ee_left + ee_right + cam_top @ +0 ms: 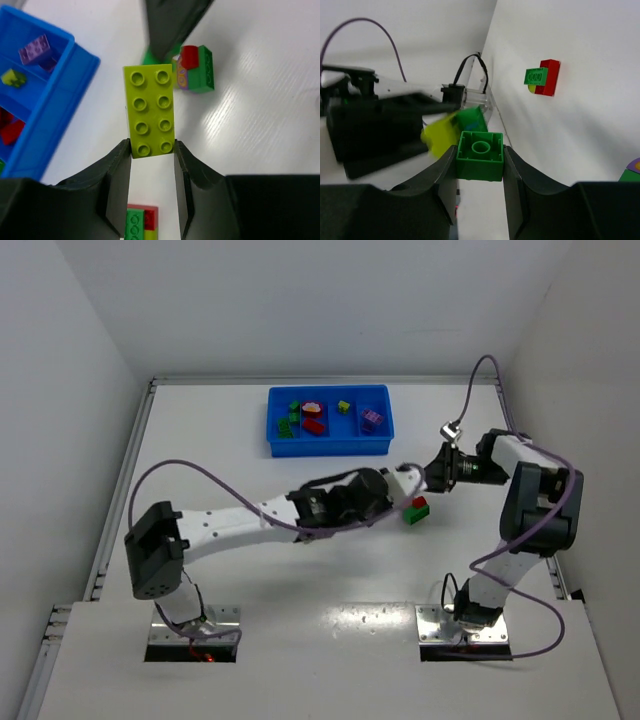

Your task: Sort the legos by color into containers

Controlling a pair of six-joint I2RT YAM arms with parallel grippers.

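Both arms close together above the counter (250,590), right of centre, on the near side of the blue tray (328,447)

Left fingers (116,167): clenched on the short end of a lime eight-stud brick (149,111), studs facing the wrist camera, brick held clear of the counter

Right fingers (520,175): clenched on a green four-stud brick (480,156), hollow underside toward its own wrist camera, likewise off the counter. Just beyond it a second green brick (473,120) and the lime brick, blurred. Joined or merely close: cannot tell

Fingertips of the two arms nearly touching in the top view

On the counter below:
- red-green-purple clump (194,68), just right of the left fingers and slightly nearer, past the free end of the lime brick
- green-red-yellow clump (141,222), directly under the left fingers in the left wrist view

Tray at far centre, four compartments side by side, each with legos inside: green bricks (291,421) leftmost, then red bricks (314,425), then a yellow brick (344,406), purple bricks (372,419) rightmost
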